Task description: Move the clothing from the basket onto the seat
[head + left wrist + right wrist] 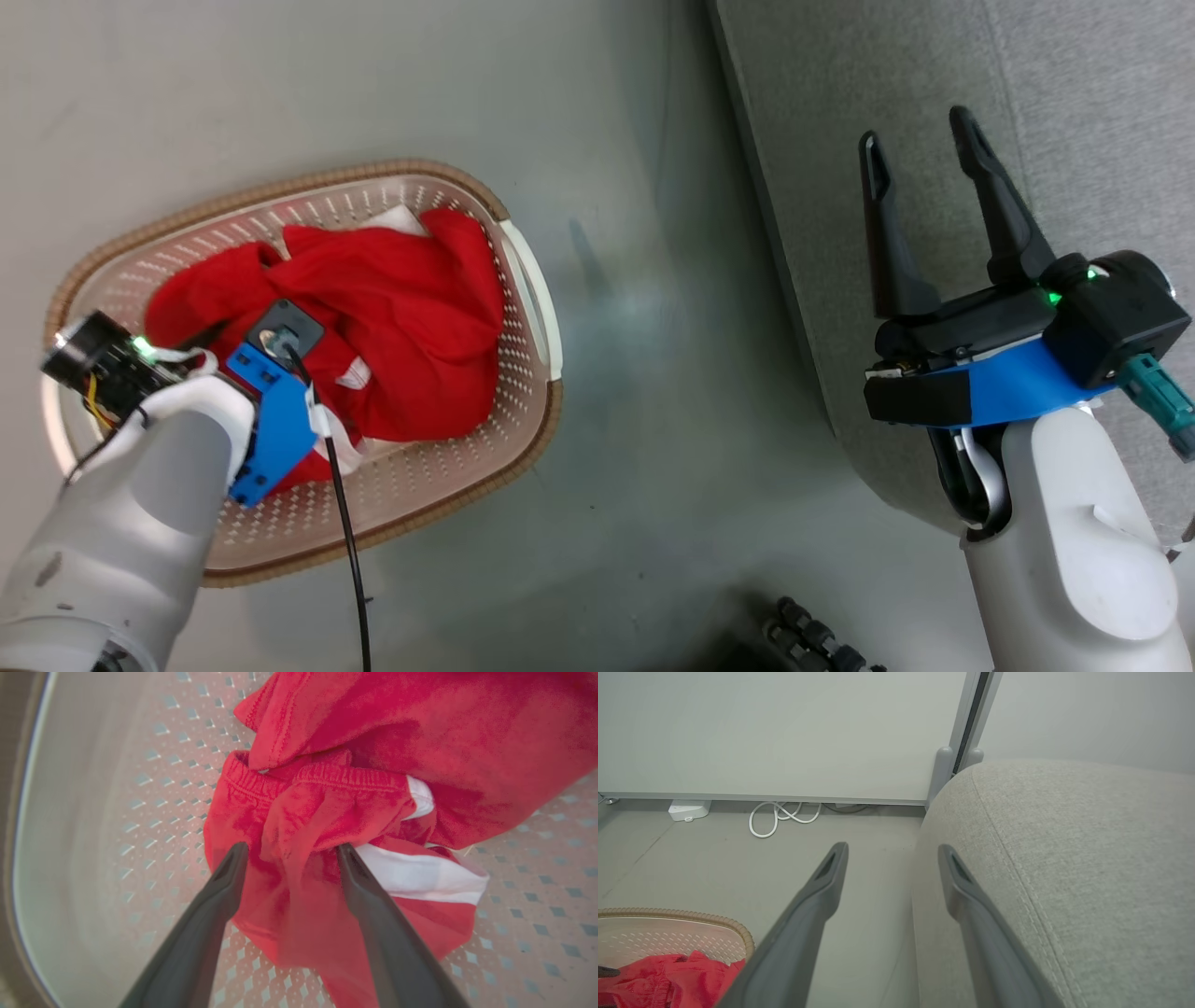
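The clothing (401,308) is a heap of bright red fabric with white trim, lying in the cream perforated basket (373,173) on the floor at the left. My left arm (187,439) reaches down into the basket, and its wrist hides the fingers in the head view. In the left wrist view, my left gripper (290,851) stands open, its fingers on either side of a bunched fold of the clothing (327,802) near an elastic hem. My right gripper (917,131) is open and holds nothing, hovering over the near edge of the grey seat (1074,112).
A strip of grey floor (672,373) separates basket and seat. A black cable (341,523) hangs from my left wrist across the basket. Behind stand a pale partition panel (784,732), a coiled white cable (780,816) and a white box (689,809). A black ribbed part (812,639) shows at the bottom.
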